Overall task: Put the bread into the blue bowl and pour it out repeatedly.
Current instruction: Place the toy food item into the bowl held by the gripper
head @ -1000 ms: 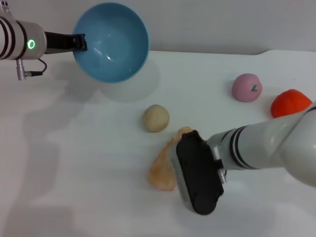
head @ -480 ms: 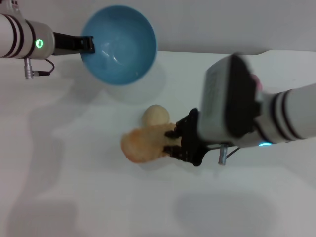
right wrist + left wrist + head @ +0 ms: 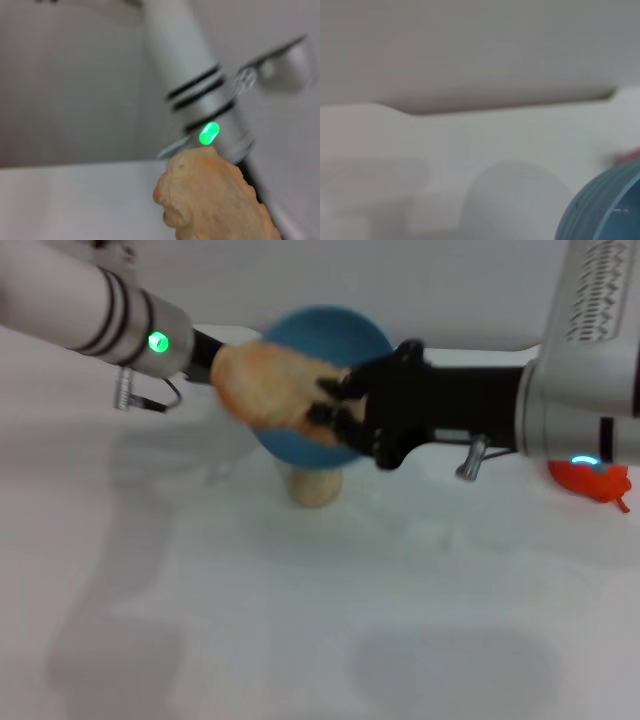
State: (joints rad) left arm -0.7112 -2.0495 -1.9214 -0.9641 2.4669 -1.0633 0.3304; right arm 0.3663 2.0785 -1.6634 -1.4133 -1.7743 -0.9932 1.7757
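White bench below, the right claw [image 3: 335,412] clamps one end of the bread [image 3: 265,385], held aloft before the blue bowl [image 3: 325,340] that the left claw, seemingly closed, grips at its nine o'clock rim; the loaf looks light, crusty, crushable.

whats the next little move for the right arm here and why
Probably carry the bread a little further over the blue bowl and then let go. The right gripper is clamped on one end of the loaf, which is off the table and overlaps the bowl that the left gripper holds up; the head view cannot show whether it is over the opening yet.
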